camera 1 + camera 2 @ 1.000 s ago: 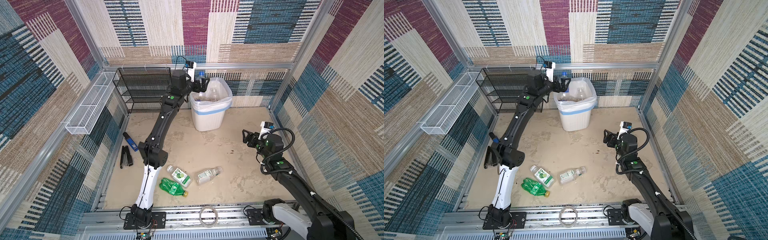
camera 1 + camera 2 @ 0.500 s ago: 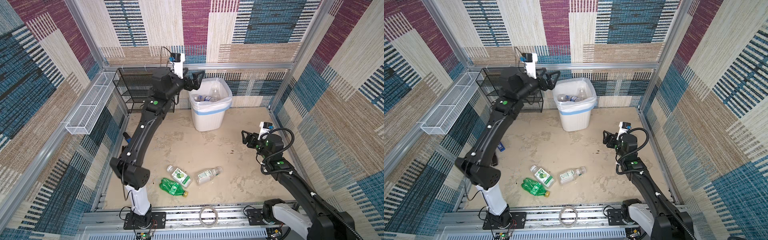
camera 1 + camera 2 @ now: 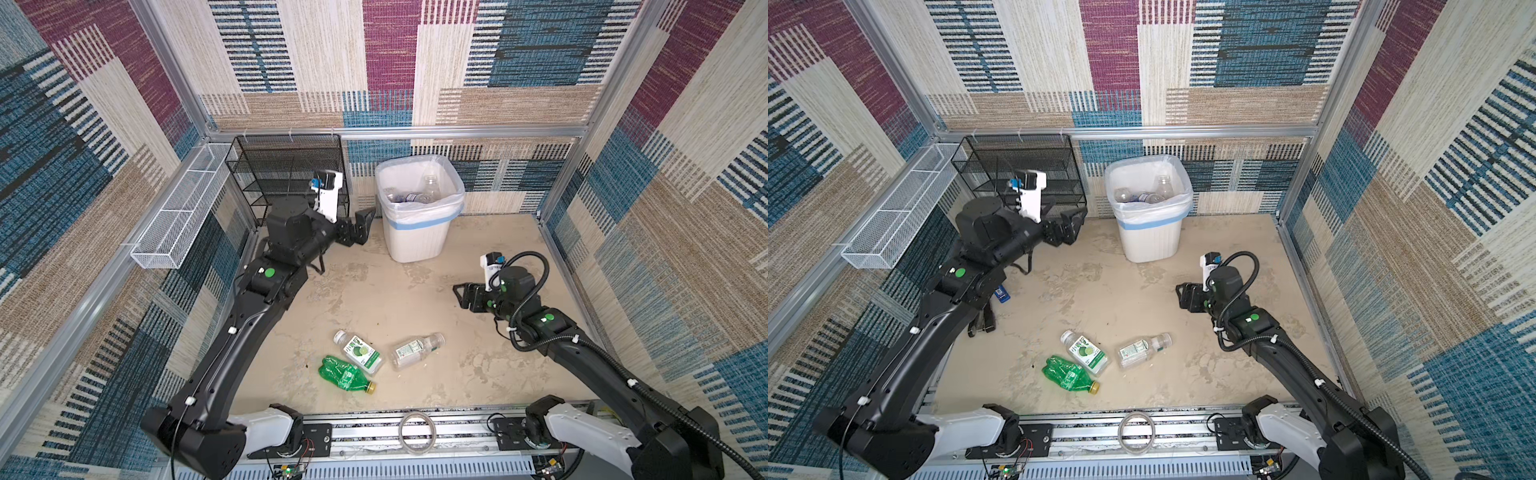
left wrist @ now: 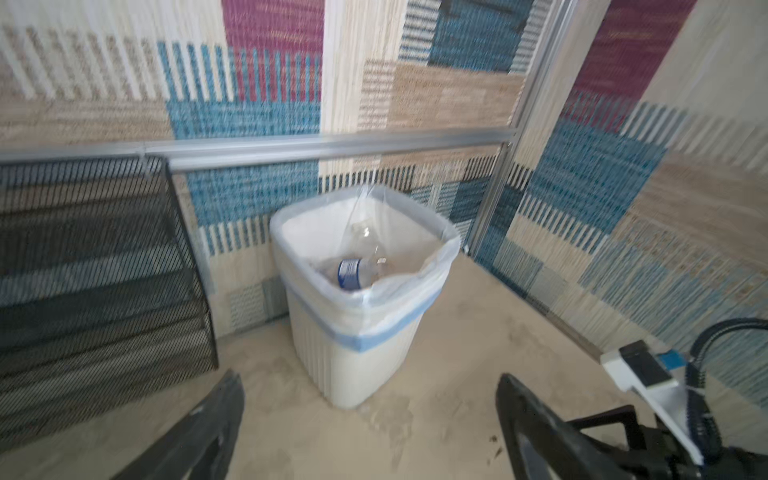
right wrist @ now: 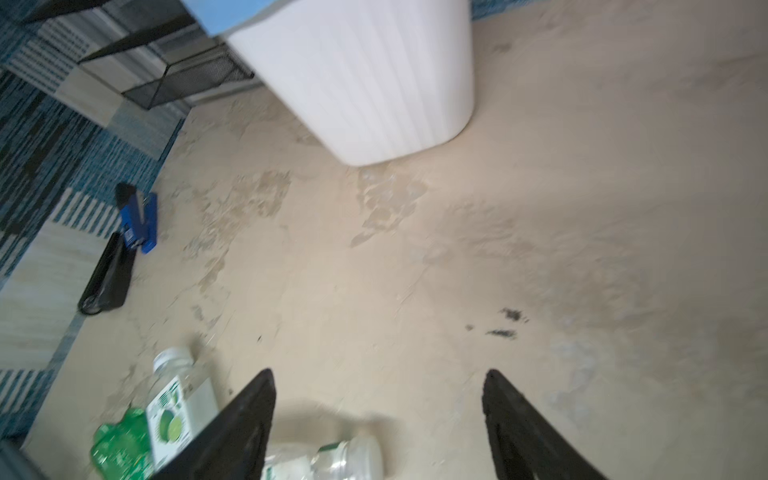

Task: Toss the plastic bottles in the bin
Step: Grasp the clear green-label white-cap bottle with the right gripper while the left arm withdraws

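The bin (image 3: 417, 232) holds several bottles (image 3: 411, 197). Just beside it hangs the left gripper (image 3: 362, 224), jaws wide apart, empty. In front of the bin to the other side, the right gripper (image 3: 460, 296) is likewise spread and empty. Well before the bin lie a green bottle (image 3: 343, 372), a lime-label bottle (image 3: 360, 351) and a clear bottle (image 3: 415, 351).

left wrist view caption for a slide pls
Open left pincer facing the lined white bin holding clear bottles, beside a black mesh rack.
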You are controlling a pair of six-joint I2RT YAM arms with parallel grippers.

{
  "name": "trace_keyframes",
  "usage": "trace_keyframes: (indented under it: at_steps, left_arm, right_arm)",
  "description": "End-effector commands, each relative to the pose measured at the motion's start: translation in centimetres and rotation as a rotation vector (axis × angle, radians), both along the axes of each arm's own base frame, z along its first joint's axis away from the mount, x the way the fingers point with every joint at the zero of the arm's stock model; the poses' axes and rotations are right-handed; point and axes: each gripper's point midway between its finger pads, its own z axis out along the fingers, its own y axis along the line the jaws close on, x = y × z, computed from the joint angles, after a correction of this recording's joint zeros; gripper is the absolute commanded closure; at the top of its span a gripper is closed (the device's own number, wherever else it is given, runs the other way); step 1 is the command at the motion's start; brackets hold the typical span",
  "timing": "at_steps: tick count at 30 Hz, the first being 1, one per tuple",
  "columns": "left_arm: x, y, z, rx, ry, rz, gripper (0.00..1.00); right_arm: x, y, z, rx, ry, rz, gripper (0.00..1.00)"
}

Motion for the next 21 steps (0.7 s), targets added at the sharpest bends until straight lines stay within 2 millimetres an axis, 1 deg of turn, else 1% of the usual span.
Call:
trace_keyframes:
  at_steps: [1, 4, 5, 7, 9, 12, 14, 15, 18, 21]
  left_arm:
    - [-1.6, 3.7, -6.5, 0.139, 0.142, 0.115, 0.04]
    - [-2.8, 6.2, -10.4, 0.191, 0.230, 0.172, 0.04]
    - [-3.1, 6.7, -11.3, 0.194, 0.253, 0.180, 0.05]
    - [-3.5, 7.2, -12.6, 0.189, 0.275, 0.189, 0.05]
    - [-3.6, 7.0, -12.9, 0.168, 0.280, 0.169, 0.05]
    - [-3.1, 6.4, -13.3, 0.112, 0.300, 0.128, 0.06]
    - [-3.0, 6.3, -13.6, 0.073, 0.328, 0.112, 0.08]
    - [-3.0, 6.3, -13.7, 0.067, 0.335, 0.110, 0.09]
    - [-3.0, 6.6, -13.3, 0.044, 0.328, 0.109, 0.09]
    - [-3.0, 6.7, -13.1, 0.012, 0.329, 0.101, 0.09]
  right_arm:
    - [-4.6, 2.3, -3.5, 0.062, 0.236, -0.036, 0.21]
    - [-8.6, 5.3, -5.3, 0.100, 0.371, 0.003, 0.21]
    - [-9.6, 6.1, -5.7, 0.107, 0.412, 0.006, 0.21]
    - [-11.2, 7.4, -6.2, 0.123, 0.482, 0.006, 0.20]
    - [-12.2, 8.5, -6.6, 0.147, 0.537, -0.001, 0.17]
    - [-12.5, 10.4, -7.0, 0.264, 0.591, 0.003, 0.09]
    - [-12.6, 11.4, -7.3, 0.370, 0.620, 0.007, 0.09]
    - [-12.6, 11.5, -7.8, 0.382, 0.632, -0.003, 0.08]
    - [-12.2, 12.2, -8.8, 0.343, 0.662, -0.017, 0.07]
    - [-11.2, 13.2, -8.8, 0.340, 0.663, -0.019, 0.07]
